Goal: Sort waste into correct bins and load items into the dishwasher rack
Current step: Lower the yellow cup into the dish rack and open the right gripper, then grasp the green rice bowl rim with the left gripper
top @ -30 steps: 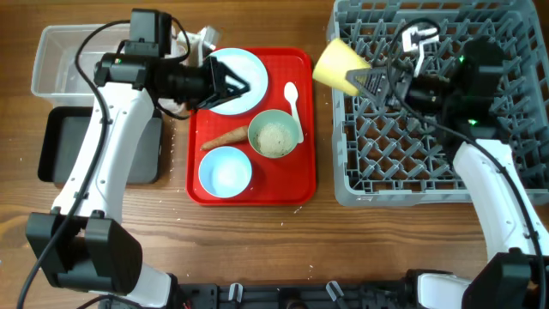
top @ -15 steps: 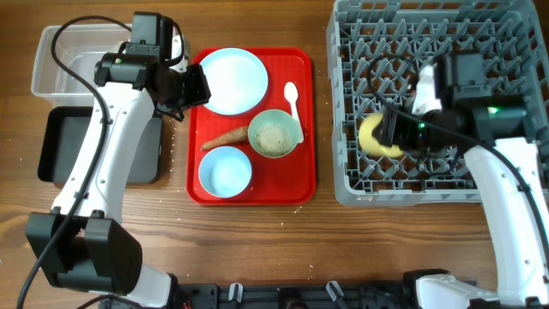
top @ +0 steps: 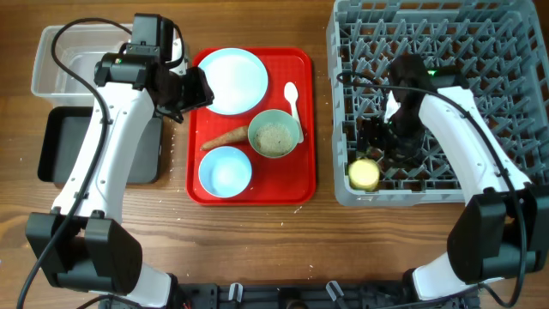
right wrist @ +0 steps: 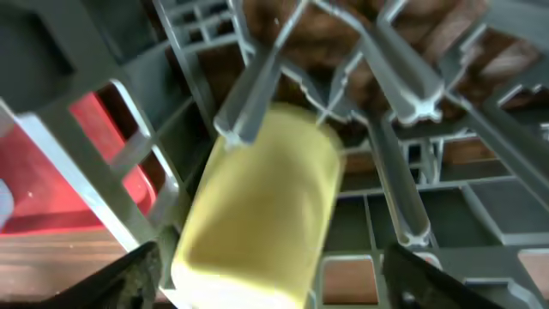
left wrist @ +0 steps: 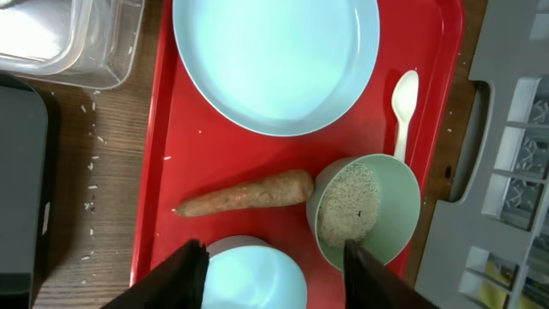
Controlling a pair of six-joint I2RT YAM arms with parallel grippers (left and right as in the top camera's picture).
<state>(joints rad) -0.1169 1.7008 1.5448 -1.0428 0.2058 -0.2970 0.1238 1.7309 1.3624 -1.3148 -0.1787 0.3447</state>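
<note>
Since .5 s ago yellow cup (top: 364, 174) dropped to rack (top: 412, 196) front-left corner, we see R gripper (right wrist: 279, 275) jaws spread, cup let go, L gripper (left wrist: 274, 266) jaws apart, empty, over red tray (top: 287, 176).

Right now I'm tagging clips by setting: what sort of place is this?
Probably a mock dish-clearing station: a red tray carrying a bowl of rice, a grey dishwasher rack holding a yellow cup, a clear tub and black tray.

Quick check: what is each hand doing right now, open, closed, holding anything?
Left hand: open, empty, over the red tray.
Right hand: open; the yellow cup lies in the rack, not gripped.
</note>
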